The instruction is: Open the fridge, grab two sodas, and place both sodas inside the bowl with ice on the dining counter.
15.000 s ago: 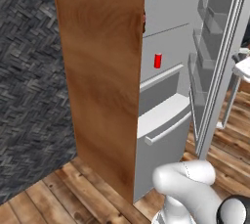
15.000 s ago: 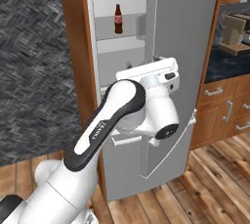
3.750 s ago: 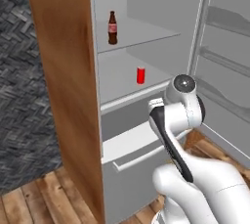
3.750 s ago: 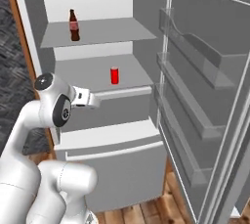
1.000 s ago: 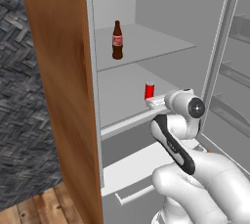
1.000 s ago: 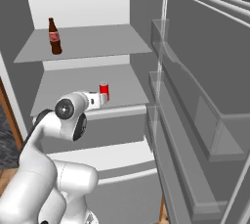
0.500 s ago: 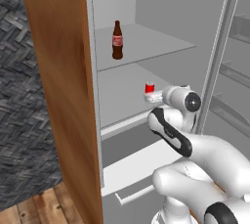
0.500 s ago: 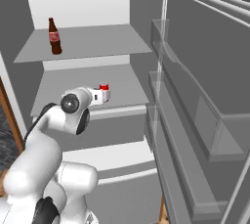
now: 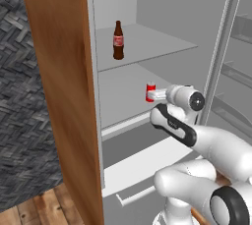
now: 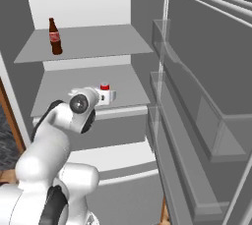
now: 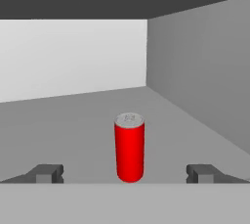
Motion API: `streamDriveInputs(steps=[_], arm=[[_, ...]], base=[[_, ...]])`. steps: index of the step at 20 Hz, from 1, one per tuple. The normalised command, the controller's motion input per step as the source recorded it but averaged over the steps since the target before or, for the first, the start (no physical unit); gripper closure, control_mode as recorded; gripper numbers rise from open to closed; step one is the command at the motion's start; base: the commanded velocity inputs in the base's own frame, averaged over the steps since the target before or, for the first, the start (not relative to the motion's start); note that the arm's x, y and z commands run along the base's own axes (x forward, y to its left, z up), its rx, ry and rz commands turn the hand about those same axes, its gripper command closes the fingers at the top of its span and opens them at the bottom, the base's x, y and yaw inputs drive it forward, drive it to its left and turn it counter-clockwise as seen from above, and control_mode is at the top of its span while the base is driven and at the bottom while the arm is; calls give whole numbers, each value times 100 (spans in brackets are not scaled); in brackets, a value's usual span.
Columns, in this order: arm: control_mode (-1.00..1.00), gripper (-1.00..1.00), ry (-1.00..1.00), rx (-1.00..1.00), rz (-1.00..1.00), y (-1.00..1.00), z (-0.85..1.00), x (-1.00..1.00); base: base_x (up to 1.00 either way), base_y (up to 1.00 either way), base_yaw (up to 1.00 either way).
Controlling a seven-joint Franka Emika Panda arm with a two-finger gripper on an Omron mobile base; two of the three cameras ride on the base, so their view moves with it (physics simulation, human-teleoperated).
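The fridge (image 9: 59,71) stands open, its white shelves bare but for the two sodas. A dark-brown cola bottle (image 9: 118,41) (image 10: 54,36) stands upright on the upper shelf. The short red can (image 9: 150,92) (image 10: 105,87) (image 11: 129,147) stands upright on the middle shelf. My gripper (image 9: 154,93) (image 10: 108,95) (image 11: 126,174) reaches over that shelf's front and is open. In the hand view the can sits centred just beyond the fingertips (image 11: 49,173), apart from both. The bowl and the dining counter are out of view.
The open fridge door (image 10: 206,81) with its clear bins stands close on the right. The lower drawer (image 9: 142,170) juts out under the arm. A wood side panel (image 9: 54,32) and a dark stone wall (image 9: 19,121) lie to the left.
The hand has shifted a little to the right over the middle shelf. The jaws have stayed open, and both sodas stand where they were.
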Motion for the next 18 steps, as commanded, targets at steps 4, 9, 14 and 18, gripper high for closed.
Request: streamDriveInputs(steps=[4, 9, 14, 18], arm=[[-100, -100, 0, 2, 1, -11, 0, 13], [-100, -100, 0, 0, 4, -6, -3, 19], [-100, -100, 0, 0, 4, 0, -8, 22], [-100, -100, 0, 0, 4, 0, -14, 23]], base=[[0, 0, 0], [0, 0, 0], [0, 0, 0], [0, 0, 0]])
